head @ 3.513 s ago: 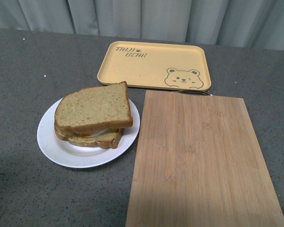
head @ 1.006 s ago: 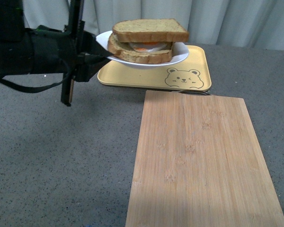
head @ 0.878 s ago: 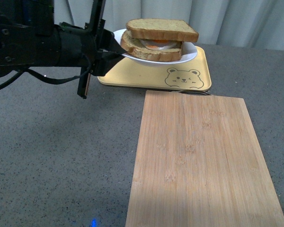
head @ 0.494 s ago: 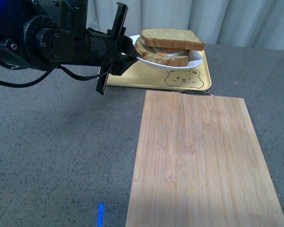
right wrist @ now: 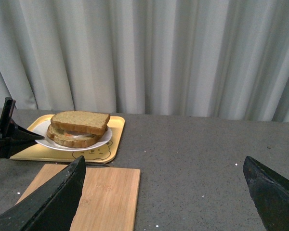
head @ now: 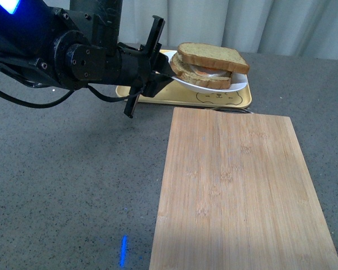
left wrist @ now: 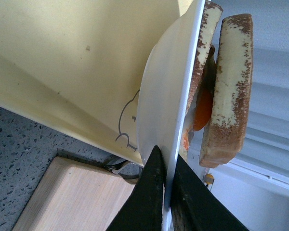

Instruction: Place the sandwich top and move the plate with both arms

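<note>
Right wrist view: the right gripper [right wrist: 164, 162] has its two black fingers spread wide, with nothing between them. It does not appear in the front view.

Nearest in the front view is the grey speckled tabletop [head: 62, 185], with a short blue streak of light [head: 123, 251] on it. Beside that, to the right, lies a rectangular light bamboo cutting board [head: 242, 191], flat and bare.

Beyond the board's far-left corner, the black left arm [head: 73, 53] reaches in from the left. The left gripper [head: 168, 72] has its thin jaws clamped on the left rim of the round white plate [head: 236, 87]. The left wrist view shows one finger on each face of the rim.

The plate is held over the yellow rectangular bear-print tray [head: 186, 99], sloping slightly down toward the right. I cannot tell whether its underside touches the tray.

On the plate is a lower slice of brown bread [head: 205, 77] carrying white and orange filling. The sandwich top [head: 214, 56], a square brown wholegrain slice with a darker crust, rests on that filling and overhangs the lower slice's right edge.

Farthest back hangs a pale grey pleated curtain [head: 281, 25].
</note>
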{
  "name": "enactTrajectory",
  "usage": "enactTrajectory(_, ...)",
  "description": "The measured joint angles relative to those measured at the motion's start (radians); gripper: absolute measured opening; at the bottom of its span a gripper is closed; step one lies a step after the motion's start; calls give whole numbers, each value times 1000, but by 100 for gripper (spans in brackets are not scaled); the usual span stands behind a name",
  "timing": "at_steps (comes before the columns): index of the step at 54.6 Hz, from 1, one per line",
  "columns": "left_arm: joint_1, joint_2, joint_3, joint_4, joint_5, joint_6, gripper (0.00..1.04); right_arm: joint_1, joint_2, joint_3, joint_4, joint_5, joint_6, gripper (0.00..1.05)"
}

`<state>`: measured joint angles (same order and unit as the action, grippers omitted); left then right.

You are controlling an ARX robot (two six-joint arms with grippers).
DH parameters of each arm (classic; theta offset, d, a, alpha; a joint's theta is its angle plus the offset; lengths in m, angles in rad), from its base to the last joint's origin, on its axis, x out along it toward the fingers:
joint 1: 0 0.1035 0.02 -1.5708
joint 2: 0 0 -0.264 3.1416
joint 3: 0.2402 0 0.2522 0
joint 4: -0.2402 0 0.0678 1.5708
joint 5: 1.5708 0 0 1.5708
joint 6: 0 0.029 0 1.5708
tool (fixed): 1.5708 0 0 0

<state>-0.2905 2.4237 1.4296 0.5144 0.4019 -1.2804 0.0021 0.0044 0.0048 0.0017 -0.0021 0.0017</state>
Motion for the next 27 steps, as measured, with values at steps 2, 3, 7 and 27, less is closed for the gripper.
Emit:
enactTrajectory(2,0,2,2,1,-2,-1,4,0,0,0,0,0,0,95)
enactTrajectory(3,0,3,2,0,-1,-1,4,0,0,0,0,0,0,95)
enactTrajectory(7,0,4,7,-18,-1,5,4,0,0,0,0,0,0,95)
enactTrajectory(27,4,-5,-9,-7,2,4,57,0,0,0,0,0,0,95)
